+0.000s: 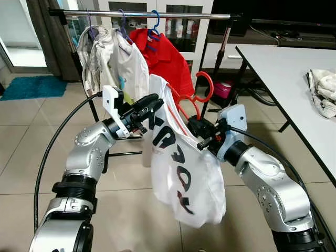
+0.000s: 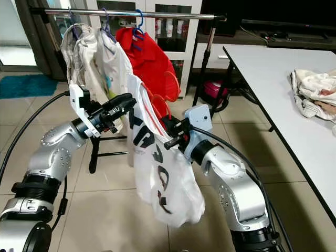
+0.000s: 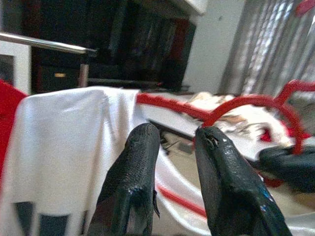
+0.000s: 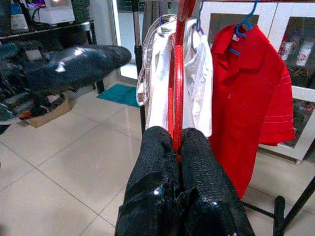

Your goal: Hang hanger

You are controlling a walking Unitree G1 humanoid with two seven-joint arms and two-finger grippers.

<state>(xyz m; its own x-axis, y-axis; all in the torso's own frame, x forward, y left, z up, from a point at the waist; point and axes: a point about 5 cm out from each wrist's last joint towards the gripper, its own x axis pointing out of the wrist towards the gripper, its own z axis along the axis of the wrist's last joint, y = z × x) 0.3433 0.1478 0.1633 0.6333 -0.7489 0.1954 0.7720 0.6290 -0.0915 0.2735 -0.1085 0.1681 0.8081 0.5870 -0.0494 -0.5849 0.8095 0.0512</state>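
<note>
**Getting the red hook up to the rail**

Holding the red hanger (image 1: 195, 100) in front of the rack, you had the right pincer (image 1: 198, 132) pressed together on its red wire, as the right wrist view showed plainly. The white shirt (image 1: 178, 168) with black lettering hung from it, low between the two arms and well short of the rail (image 1: 157, 14). Your left pincer (image 1: 149, 106) was slightly spread with nothing between its fingers (image 3: 133, 182), just short of the shirt's near shoulder.

In my judgement, the step you were on was moving the left pincer in to the shirt while the right held the hanger still. To hang the hanger well, you needed the hook upright and its opening turned toward the bar, raised above rail height before coming down over it. The clear stretch of rail to the right of the red shirt (image 1: 167, 58) looked the safest spot. The left pincer could steady the cloth so the shirt did not slide off.
</note>
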